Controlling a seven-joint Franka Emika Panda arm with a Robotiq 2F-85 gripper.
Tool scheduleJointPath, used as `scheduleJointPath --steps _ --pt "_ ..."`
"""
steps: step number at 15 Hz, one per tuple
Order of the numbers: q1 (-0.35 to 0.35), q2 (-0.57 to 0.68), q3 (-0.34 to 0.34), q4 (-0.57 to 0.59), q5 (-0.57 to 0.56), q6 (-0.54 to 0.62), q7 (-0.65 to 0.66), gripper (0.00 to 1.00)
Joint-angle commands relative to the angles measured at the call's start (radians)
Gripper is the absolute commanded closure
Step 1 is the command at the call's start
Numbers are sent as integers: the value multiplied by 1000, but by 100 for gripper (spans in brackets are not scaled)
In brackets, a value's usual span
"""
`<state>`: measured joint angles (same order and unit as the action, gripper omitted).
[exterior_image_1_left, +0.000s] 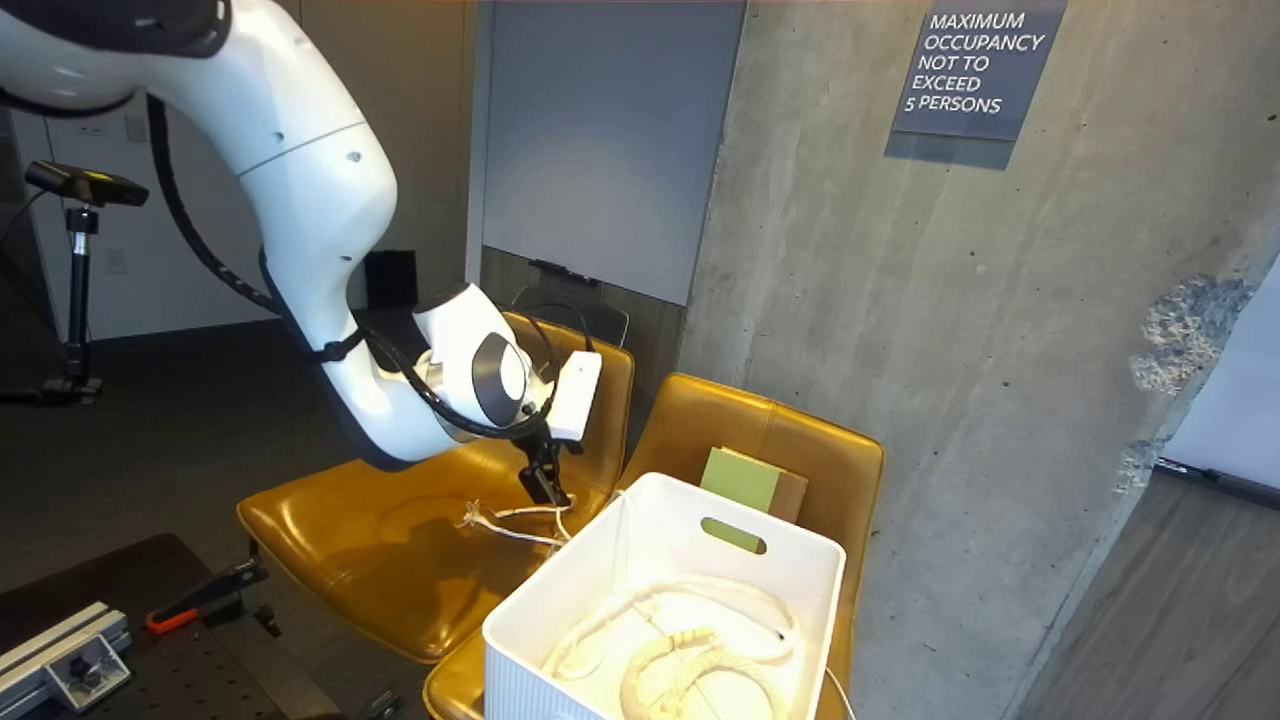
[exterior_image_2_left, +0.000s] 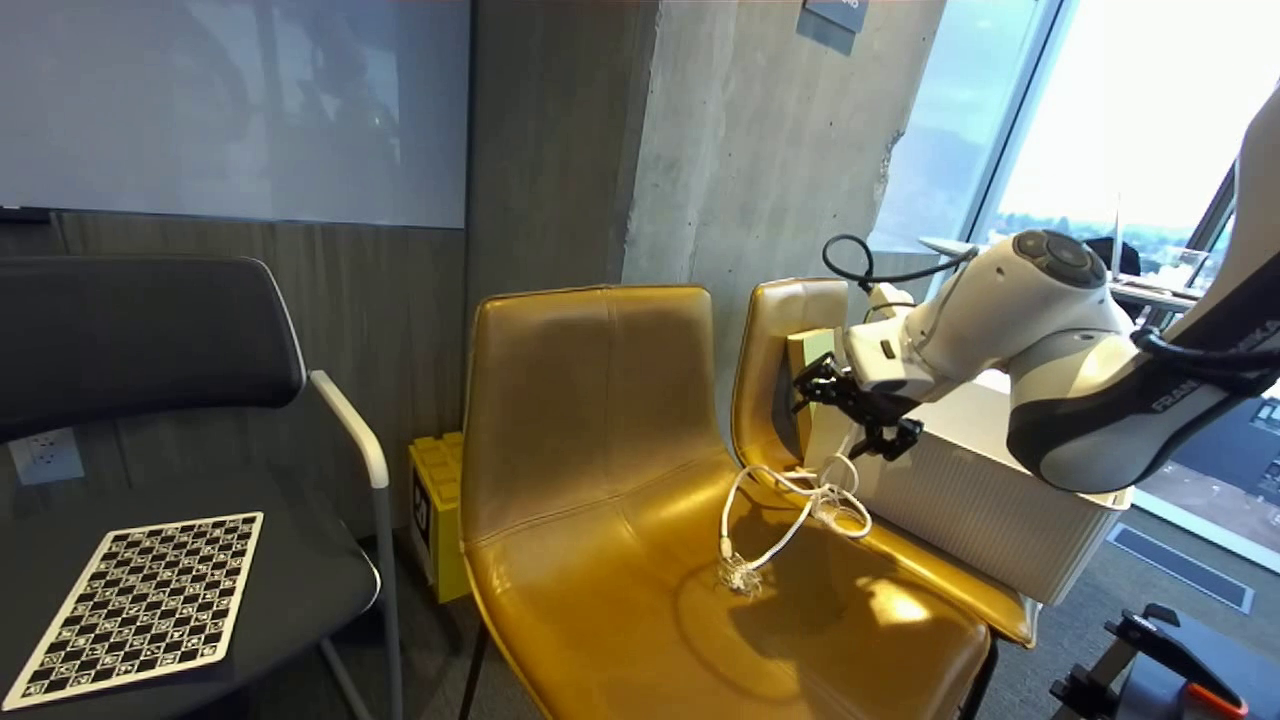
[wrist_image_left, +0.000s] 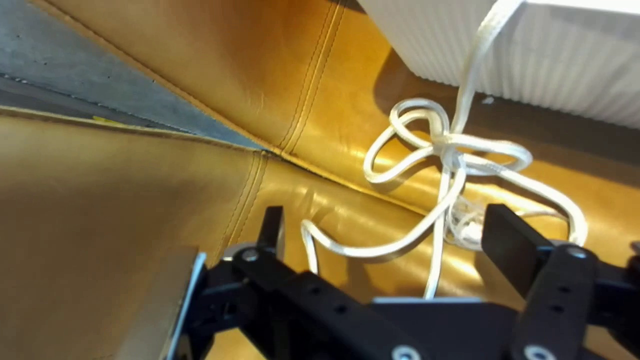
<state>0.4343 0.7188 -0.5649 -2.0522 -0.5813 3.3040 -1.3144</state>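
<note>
Near the white ribbed bin (exterior_image_2_left: 970, 510) we see a knotted white rope (wrist_image_left: 452, 147) and a black two-fingered gripper (wrist_image_left: 386, 233); beneath the bin, a tan leather chair (wrist_image_left: 347, 95); far from it, a black-and-white checkered rectangular board (exterior_image_2_left: 145, 600).

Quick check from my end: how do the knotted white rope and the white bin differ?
Shape: the rope is thin and knotted into loops; the bin is a broad box with ribbed walls.
Place: the bin sits on one tan chair; the rope also reaches the neighbouring chair.
Shared: both are whitish, and the open hand grips neither.
</note>
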Motion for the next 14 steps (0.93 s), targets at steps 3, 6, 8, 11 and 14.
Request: scheduleJointPath --steps 3,6,8,11,14 --pt "139 241 -186 46 104 148 55 0" --pt "179 296 -202 17 202 172 34 0" --pt "198 324 -203 9 239 180 35 5" --pt "214 347 -198 2 269 181 36 34" --pt "218 368 -201 4 290 181 40 58"
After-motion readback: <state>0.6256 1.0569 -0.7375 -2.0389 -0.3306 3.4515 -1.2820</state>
